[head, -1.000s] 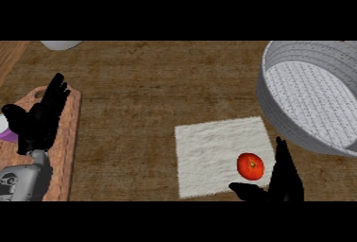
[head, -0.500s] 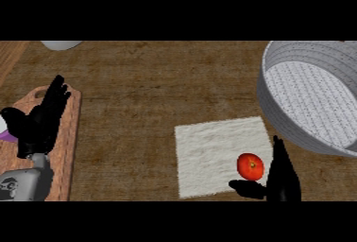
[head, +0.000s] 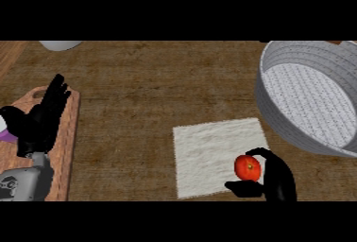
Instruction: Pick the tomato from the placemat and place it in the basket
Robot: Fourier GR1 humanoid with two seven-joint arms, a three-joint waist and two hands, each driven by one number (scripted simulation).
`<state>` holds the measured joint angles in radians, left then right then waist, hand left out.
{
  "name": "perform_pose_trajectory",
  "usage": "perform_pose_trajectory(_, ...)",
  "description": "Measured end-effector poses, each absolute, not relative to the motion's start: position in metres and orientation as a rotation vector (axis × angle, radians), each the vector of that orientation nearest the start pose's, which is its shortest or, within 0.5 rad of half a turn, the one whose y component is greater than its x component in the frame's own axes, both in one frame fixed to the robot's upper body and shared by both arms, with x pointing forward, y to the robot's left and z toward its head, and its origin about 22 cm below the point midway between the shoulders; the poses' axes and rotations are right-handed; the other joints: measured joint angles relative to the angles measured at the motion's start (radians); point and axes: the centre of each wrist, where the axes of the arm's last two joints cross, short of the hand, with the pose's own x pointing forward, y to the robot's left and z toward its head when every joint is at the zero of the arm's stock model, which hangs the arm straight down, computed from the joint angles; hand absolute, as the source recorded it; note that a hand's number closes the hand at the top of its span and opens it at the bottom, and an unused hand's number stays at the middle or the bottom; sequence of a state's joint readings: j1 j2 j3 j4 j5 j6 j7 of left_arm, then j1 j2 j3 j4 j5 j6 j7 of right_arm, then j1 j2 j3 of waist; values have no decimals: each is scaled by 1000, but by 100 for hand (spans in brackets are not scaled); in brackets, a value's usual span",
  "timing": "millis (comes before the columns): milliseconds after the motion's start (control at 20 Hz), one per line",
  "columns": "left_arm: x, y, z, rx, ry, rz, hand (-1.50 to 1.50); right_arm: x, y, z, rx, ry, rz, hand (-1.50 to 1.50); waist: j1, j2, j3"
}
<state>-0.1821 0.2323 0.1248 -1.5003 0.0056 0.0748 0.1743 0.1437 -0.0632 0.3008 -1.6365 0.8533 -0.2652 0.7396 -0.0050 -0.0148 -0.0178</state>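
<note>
The right robot hand [head: 273,178] curls round the tomato [head: 247,168] on the placemat [head: 219,156]; the basket [head: 310,97] lies just beyond, up-right.

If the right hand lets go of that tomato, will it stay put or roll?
The small round red tomato would probably stay put, despite being round. The white cloth placemat under it may steady it. The right hand curls round it, which should keep it in place.

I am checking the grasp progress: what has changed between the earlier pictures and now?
The right robot hand has curled its fingers over the tomato, taking hold of it on the placemat. The tomato, basket and resting left robot hand stayed in place.
</note>
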Motion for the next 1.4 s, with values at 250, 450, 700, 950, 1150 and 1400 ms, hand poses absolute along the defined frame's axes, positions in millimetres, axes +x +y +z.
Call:
perform_pose_trajectory(250, 286, 294, 50, 286, -1515, -23, 0, 199, -184, -21, -800, -964, 371, 150, -3, -5, -7)
perform_pose_trajectory(450, 288, 294, 50, 281, -1518, -29, 0, 194, -174, -22, -750, -1037, 456, 150, 1, -9, -14)
perform_pose_trajectory(700, 293, 285, 52, 263, -1528, -45, 0, 182, -159, -28, -632, -1151, 826, 150, 20, -4, -21)
perform_pose_trajectory(950, 294, 287, 49, 272, -1523, -43, 0, 166, -148, -37, -505, -1261, 875, 150, 9, -3, -20)
perform_pose_trajectory(1150, 290, 290, 47, 276, -1522, -29, 0, 155, -139, -37, -383, -1405, 817, 150, 1, 3, -8)
perform_pose_trajectory(1400, 288, 294, 44, 289, -1515, -16, 0, 151, -119, -11, -254, -1619, 578, 150, -2, 10, 11)
